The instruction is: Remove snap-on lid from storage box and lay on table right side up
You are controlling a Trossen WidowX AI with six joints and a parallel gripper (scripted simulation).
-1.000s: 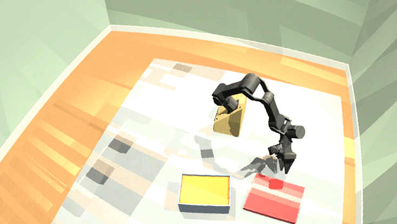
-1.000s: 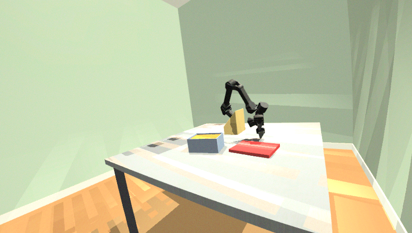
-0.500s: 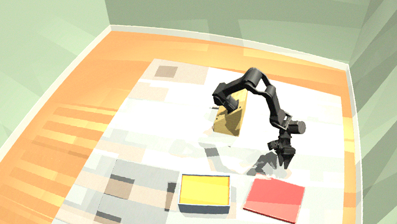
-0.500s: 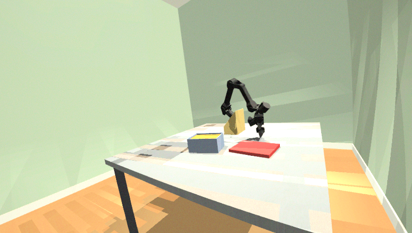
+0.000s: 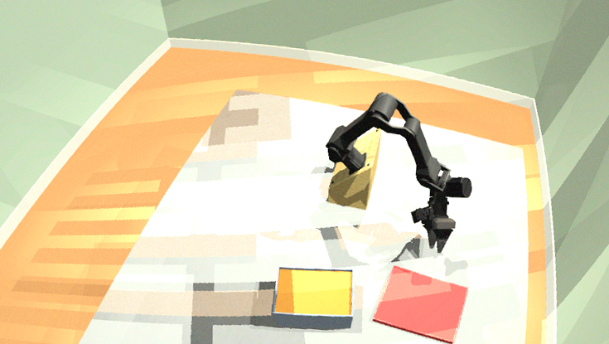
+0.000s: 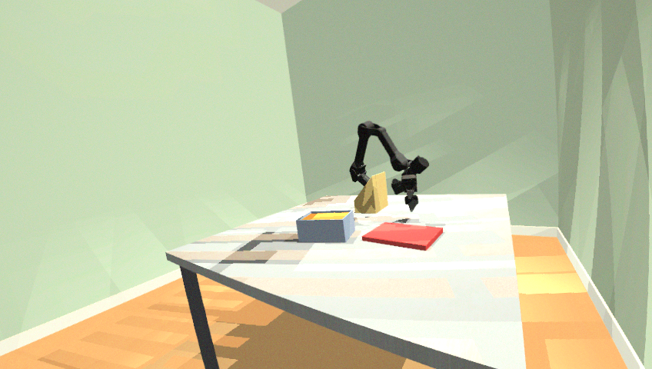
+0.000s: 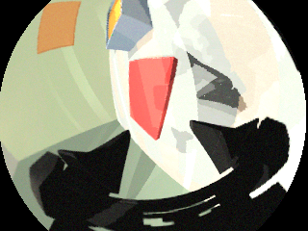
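Observation:
The red lid (image 5: 420, 306) (image 6: 403, 235) (image 7: 150, 93) lies flat on the table, to the right of the box in the top and exterior views, with a smooth face up. The storage box (image 5: 312, 321) (image 6: 322, 230) (image 7: 131, 33) is blue-grey, upright and open on top, with a yellow-orange inside. A gap of table separates it from the lid. My gripper (image 5: 435, 250) (image 6: 412, 210) (image 7: 161, 127) is open and empty. It hangs above the table just behind the lid's far edge, touching neither lid nor box.
A wooden wedge-shaped block (image 5: 352, 189) (image 6: 377, 194) at the arm's base stands behind the box. The table's right edge (image 6: 513, 260) runs to the right of the lid. The arm arches above the table from the block to the gripper.

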